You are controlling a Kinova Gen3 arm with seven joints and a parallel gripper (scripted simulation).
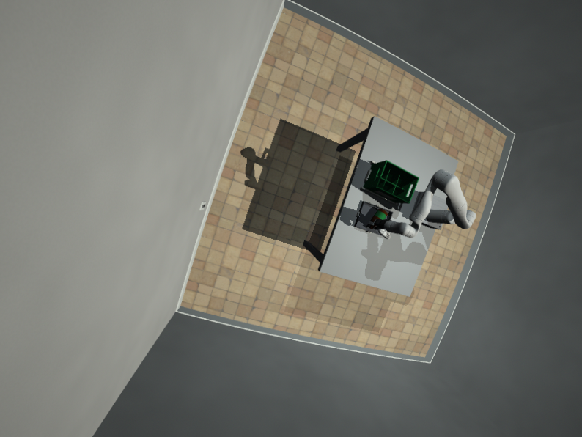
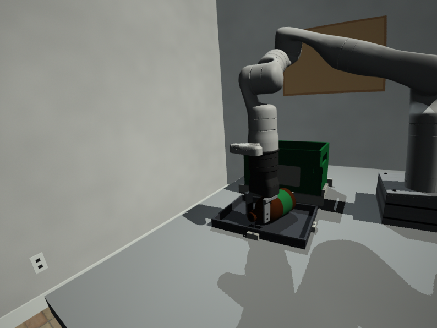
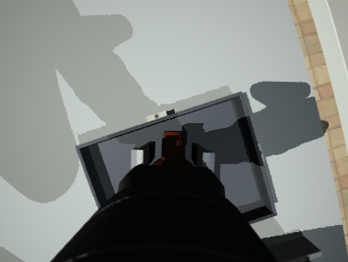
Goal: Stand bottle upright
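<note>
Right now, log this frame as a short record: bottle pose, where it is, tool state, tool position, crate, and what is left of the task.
bottle: brown with a green band, lying on its side
location: inside the dark tray
tool: open, holding nothing
tool position: pointing down, one finger on each side of the bottle near the neck
crate: green, standing level on the table behind the tray
left to do: grip, stand the bottle upright, let go

Brown bottle (image 2: 278, 208), green band; green crate (image 2: 305, 165)
</note>
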